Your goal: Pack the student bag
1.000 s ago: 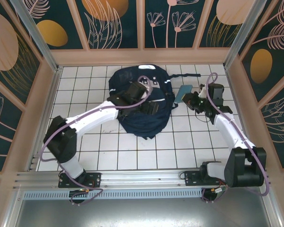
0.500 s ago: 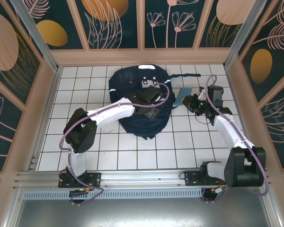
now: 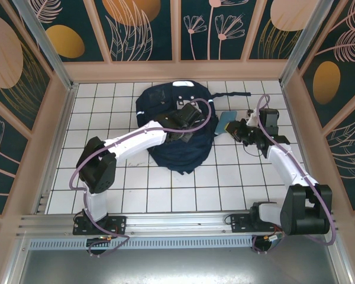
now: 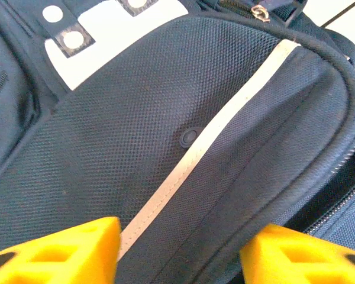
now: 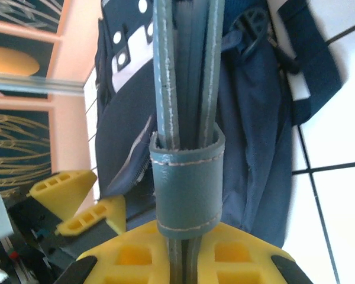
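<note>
While the student bag (image 3: 157,100) is lying by the far edge of the worktop (image 3: 124,189), the left tool (image 4: 177,251) is standing spread over it and the right tool (image 5: 180,260) is pinching, seemingly, a teal notebook (image 5: 187,177).

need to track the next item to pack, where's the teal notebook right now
In the top view the teal notebook is held in the right gripper, just right of the student bag.

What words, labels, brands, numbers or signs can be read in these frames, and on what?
No text can be read anywhere.
student bag: white patches with round studs, no lettering.
teal notebook in the right gripper: stitching only.
wall panels: leaf and flower patterns, no words.
</note>
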Motion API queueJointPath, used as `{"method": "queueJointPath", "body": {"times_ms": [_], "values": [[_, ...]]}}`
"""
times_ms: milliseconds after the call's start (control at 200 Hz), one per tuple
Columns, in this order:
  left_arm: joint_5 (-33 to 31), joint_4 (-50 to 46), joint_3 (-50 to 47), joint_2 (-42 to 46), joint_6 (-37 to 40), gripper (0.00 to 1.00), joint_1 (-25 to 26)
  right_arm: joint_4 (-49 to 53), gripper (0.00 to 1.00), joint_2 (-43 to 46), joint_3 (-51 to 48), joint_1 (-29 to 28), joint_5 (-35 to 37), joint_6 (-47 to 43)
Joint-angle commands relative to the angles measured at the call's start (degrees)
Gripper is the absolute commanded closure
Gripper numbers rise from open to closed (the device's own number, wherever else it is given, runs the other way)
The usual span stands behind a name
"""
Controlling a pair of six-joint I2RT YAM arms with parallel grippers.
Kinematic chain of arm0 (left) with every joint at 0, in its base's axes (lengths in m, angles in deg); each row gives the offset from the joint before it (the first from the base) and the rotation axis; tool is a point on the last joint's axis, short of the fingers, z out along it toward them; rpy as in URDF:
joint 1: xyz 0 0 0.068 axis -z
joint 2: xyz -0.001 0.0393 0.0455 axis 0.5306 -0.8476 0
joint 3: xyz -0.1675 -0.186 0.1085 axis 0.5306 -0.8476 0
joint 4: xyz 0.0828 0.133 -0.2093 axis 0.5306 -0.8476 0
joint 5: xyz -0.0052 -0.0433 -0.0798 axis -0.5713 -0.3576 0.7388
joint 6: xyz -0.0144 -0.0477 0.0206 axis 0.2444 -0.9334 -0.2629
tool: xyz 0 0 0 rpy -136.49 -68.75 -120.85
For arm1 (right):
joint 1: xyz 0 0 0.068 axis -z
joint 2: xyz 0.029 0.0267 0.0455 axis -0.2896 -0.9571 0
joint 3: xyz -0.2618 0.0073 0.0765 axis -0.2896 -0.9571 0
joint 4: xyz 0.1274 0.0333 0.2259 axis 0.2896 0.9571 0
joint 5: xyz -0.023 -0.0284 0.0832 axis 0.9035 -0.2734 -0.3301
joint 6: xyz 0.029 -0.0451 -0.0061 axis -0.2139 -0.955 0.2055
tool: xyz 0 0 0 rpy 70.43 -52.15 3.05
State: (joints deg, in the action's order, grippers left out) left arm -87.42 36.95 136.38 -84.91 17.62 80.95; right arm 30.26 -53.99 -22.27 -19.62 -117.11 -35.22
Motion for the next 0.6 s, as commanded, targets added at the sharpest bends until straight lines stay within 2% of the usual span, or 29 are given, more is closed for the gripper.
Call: {"method": "queueJointPath", "body": {"times_ms": [0,95,305,595], "values": [[-5.3,2.7,0.2,3.4,-1.5,0.54,-1.5,-3.7,0.89,0.6,-2.0,-2.1,-7.7,2.4],[-5.9,4.4,-0.5,3.8,-3.0,0.62,-2.0,-7.5,0.89,0.4,-3.8,-5.5,-10.0,5.4],[-5.8,6.4,-1.4,4.1,-5.0,0.72,-2.9,-14.7,0.89,-1.1,-5.1,-12.9,-11.1,10.6],[-4.7,9.1,-3.2,6.3,-6.6,0.8,-3.8,-22.9,0.89,-9.5,-3.1,-16.1,-9.7,16.4]]}}
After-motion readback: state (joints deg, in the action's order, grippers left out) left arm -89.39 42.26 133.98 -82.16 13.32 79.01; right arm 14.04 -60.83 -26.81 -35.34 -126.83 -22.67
